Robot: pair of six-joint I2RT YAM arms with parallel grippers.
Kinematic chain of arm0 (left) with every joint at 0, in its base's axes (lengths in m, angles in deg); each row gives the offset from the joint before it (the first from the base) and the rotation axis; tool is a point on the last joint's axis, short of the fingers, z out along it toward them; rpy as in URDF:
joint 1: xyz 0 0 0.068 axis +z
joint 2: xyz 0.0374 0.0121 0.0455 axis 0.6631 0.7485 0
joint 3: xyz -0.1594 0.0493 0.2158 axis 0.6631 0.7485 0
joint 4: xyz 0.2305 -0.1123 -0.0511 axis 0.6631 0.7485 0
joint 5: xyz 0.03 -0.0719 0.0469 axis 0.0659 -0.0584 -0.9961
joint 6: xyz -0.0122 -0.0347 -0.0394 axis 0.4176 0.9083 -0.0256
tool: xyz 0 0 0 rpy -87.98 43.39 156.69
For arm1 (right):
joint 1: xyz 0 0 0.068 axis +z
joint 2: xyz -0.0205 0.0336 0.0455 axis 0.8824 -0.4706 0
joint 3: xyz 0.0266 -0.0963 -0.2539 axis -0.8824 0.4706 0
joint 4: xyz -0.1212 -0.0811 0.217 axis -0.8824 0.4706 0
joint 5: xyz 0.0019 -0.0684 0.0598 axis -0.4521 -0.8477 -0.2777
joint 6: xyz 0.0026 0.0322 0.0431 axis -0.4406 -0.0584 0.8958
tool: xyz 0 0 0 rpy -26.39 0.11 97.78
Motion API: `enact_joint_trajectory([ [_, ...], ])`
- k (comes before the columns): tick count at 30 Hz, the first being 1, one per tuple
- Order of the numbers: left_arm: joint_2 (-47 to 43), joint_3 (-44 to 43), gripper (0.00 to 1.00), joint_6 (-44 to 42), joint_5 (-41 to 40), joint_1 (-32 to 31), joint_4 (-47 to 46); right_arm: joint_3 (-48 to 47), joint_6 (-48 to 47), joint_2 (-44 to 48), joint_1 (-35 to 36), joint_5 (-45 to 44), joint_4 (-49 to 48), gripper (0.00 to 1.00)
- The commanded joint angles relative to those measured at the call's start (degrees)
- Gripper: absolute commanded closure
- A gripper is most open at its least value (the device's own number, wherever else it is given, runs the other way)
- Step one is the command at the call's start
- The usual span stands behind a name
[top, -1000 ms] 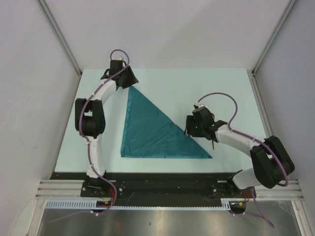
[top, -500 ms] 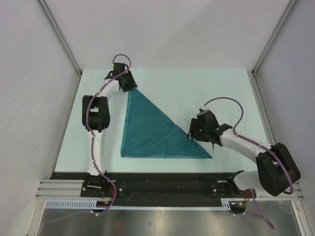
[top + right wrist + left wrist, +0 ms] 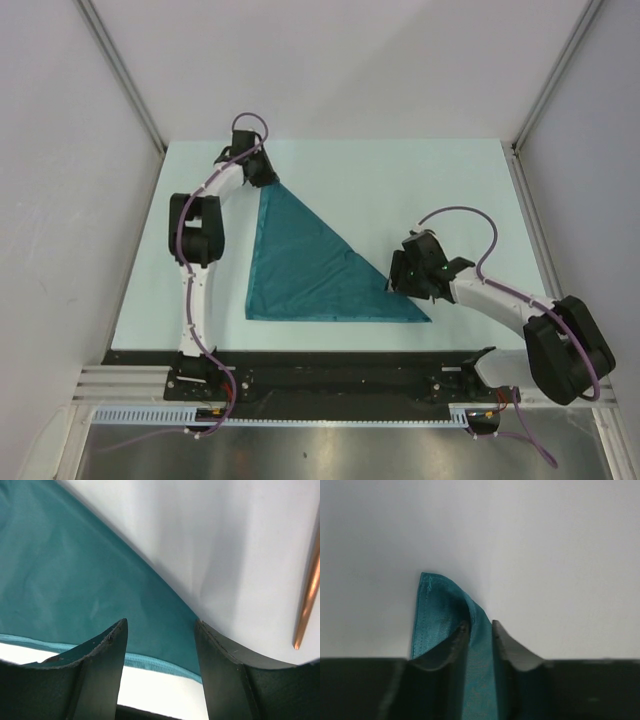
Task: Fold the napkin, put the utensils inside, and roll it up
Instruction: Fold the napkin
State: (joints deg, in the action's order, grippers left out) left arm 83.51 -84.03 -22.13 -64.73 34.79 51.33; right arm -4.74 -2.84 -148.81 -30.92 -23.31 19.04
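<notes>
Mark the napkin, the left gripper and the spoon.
napkin (image 3: pixel 310 270), top view, middle of the teal triangle.
left gripper (image 3: pixel 480 625), left wrist view, between the fingertips that straddle the napkin's corner.
spoon (image 3: pixel 308 590), right wrist view, thin copper-coloured shaft at the right edge.

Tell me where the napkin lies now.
In the top view the napkin, folded into a triangle, lies centre-left on the table; its far corner sits between the fingers of the left gripper, and the right gripper hangs over its slanted right edge.
</notes>
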Motion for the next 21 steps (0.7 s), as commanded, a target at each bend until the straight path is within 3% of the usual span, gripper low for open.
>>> enact_joint_trajectory([
  [1,0.7,-2.0,0.81,-1.5,2.1,0.5,-1.3,1.0,1.6,3.7,0.3,-0.9,2.9,0.39],
  [2,0.7,-1.8,0.91,-1.4,2.1,0.8,-1.2,1.4,1.9,4.0,0.3,-1.0,3.2,0.39],
  [4,0.3,-0.9,0.99,-1.2,1.9,1.2,-1.8,2.0,2.3,4.5,0.3,-1.0,4.0,0.39],
  [21,-3.2,3.9,1.00,0.5,2.5,4.5,-5.4,6.4,5.8,7.6,0.0,-1.6,8.4,0.39],
])
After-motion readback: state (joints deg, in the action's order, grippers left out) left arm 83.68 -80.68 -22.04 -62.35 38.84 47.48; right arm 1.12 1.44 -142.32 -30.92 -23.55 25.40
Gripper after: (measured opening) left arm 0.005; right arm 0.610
